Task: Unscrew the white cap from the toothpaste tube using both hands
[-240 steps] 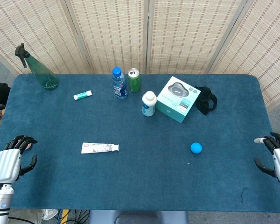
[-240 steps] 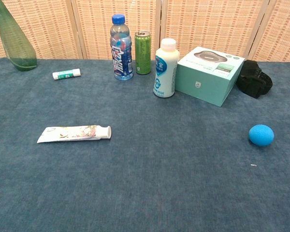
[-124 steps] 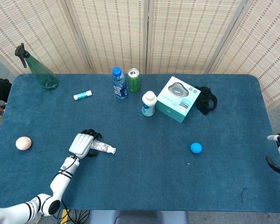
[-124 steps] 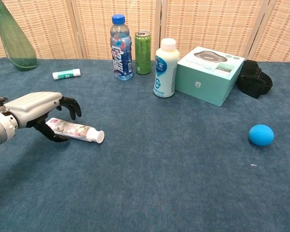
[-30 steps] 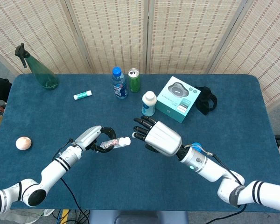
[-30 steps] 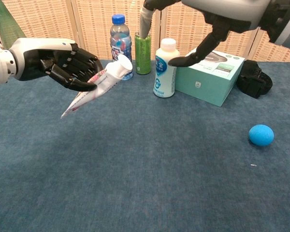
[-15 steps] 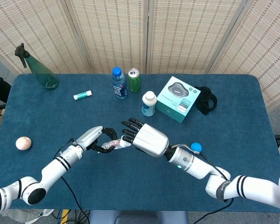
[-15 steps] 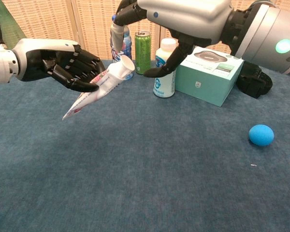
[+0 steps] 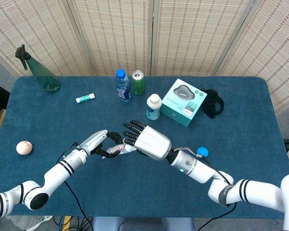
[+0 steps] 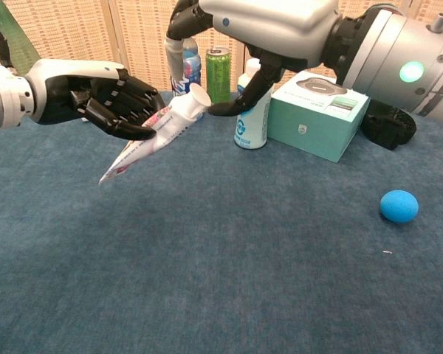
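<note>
**Tube held off the counter, right hand closing on the cap**

The toothpaste tube (image 10: pixel 149 140) is one white tube w/ pink-and-green floral print, flat crimped tail pointing down-left, white cap (image 10: pixel 199 95) tilted up-right. It is lifted above the counter (image 10: pixel 229 280), over the front-left-centre part. The left hand (image 10: pixel 96 94) grips the tube's upper body, dark fingers curled round it. The right hand (image 10: pixel 262 29) sits just beside the cap end, fingers spread, thumb and a finger on either side of the cap; whether they touch it can't be told.

Along the back edge: 1 green spray bottle (image 9: pixel 41 72) at the back-left corner, 1 small white-and-green stick (image 9: pixel 85 98), 1 blue-capped water bottle (image 9: pixel 122 86), 1 green can (image 9: pixel 138 82), 1 white bottle (image 9: pixel 153 106) w/ blue label, print not readable. 1 teal box (image 10: pixel 321 114) shows small "PHILIPS" lettering on its side; a black strap bundle (image 10: pixel 387 120) lies beside it. 1 blue ball (image 10: pixel 398 206) near the right side, 1 pale ball (image 9: pixel 23 147) near the left edge.
</note>
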Controlling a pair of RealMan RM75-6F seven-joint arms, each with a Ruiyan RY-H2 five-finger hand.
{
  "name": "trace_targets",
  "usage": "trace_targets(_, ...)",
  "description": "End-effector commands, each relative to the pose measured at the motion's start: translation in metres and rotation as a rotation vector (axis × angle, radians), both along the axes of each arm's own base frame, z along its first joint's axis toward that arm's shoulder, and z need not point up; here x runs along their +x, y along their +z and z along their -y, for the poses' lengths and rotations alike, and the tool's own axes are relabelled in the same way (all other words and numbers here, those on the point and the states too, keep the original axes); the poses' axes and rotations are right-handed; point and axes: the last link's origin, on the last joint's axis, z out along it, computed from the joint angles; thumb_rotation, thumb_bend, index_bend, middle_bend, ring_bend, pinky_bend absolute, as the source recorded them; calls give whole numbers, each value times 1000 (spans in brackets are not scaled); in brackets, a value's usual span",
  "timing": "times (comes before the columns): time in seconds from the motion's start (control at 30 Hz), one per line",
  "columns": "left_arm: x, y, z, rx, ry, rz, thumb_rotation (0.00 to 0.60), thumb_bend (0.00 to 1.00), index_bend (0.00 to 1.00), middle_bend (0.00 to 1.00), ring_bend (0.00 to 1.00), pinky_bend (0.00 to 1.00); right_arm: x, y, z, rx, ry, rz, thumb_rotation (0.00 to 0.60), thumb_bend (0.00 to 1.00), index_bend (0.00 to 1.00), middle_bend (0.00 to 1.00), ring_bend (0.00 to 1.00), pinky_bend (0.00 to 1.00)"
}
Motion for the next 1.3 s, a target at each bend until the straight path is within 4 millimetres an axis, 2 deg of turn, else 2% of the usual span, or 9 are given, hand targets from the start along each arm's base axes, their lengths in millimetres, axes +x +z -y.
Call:
trace_targets(0.03, 0, 0, 0, -2, 1, 0, 600, 455, 553, 583, 364, 254, 1, -1, 0, 0, 1, -5, 600, 148, 450, 386, 161, 231)
trace_targets(0.77, -1, 0, 0, -6, -2, -5, 600, 455, 554, 583, 364, 253, 5, -7, 2, 19, -17, -13, 600, 155, 489, 394, 161, 231)
trace_targets(1.1, -1, 0, 0, -8, 0, -1, 600, 455, 554, 583, 363, 253, 8, -9, 3, 15, -16, 2, 600, 161, 595, 410, 161, 231)
trace_targets(1.3, -2, 0, -1, -6, 7, 7, 600, 456, 554, 583, 364, 254, 10, -10, 5, -5, -17, 25, 600, 162, 622, 420, 161, 231)
